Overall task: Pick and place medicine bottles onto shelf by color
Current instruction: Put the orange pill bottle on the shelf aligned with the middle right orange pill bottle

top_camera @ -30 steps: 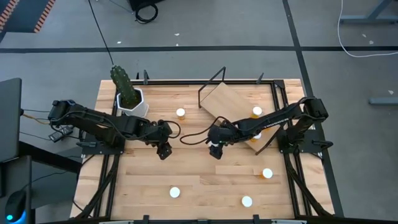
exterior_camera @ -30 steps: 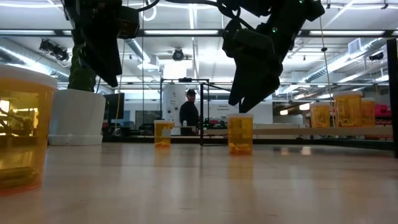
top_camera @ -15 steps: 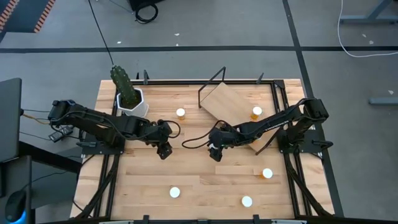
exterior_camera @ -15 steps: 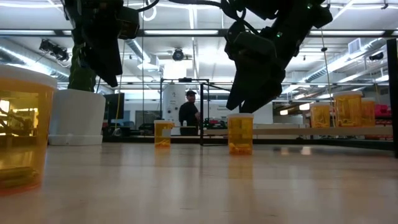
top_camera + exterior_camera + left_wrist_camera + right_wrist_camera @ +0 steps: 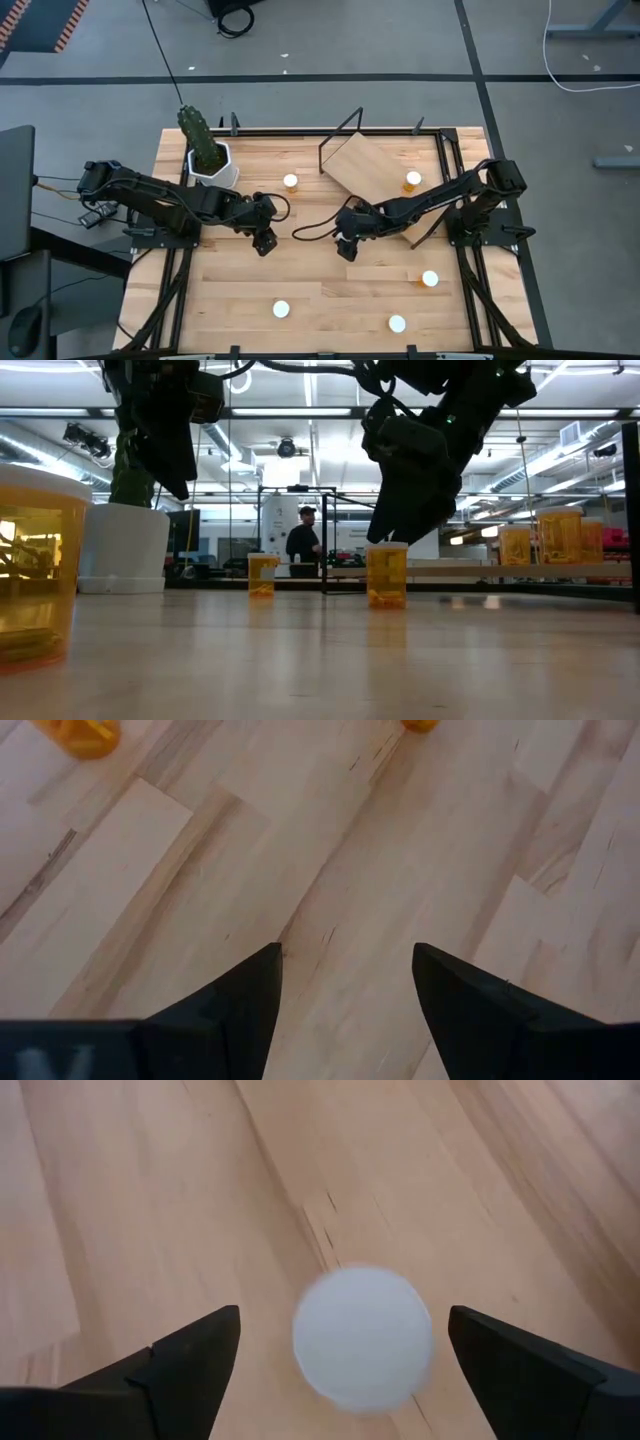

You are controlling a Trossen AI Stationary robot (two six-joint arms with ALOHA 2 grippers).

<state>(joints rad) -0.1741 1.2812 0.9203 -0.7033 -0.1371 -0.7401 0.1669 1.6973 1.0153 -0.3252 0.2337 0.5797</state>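
So the right gripper [image 5: 346,247] hangs over the middle of the table, just off the shelf [image 5: 368,172] on its near-left corner side. Its jaws are spread wide, and in the right wrist view a medicine bottle's white cap [image 5: 362,1337] sits right between the two dark fingers [image 5: 185,1355], roughly centred, with wood showing on both sides, so nothing is touching it. In the low view that bottle [image 5: 386,575] stands upright on the table with the gripper just above its cap.

The left gripper [image 5: 263,241] waits farther from the shelf, toward the cactus pot [image 5: 212,165] side, jaws parted over bare wood.

Other bottles: one [image 5: 290,182] between the pot and the shelf, three [image 5: 413,180] standing on the shelf board near its right edge, one [image 5: 429,279] in front of the shelf to the right, and two [image 5: 281,310] well in front of it near the table's front edge.
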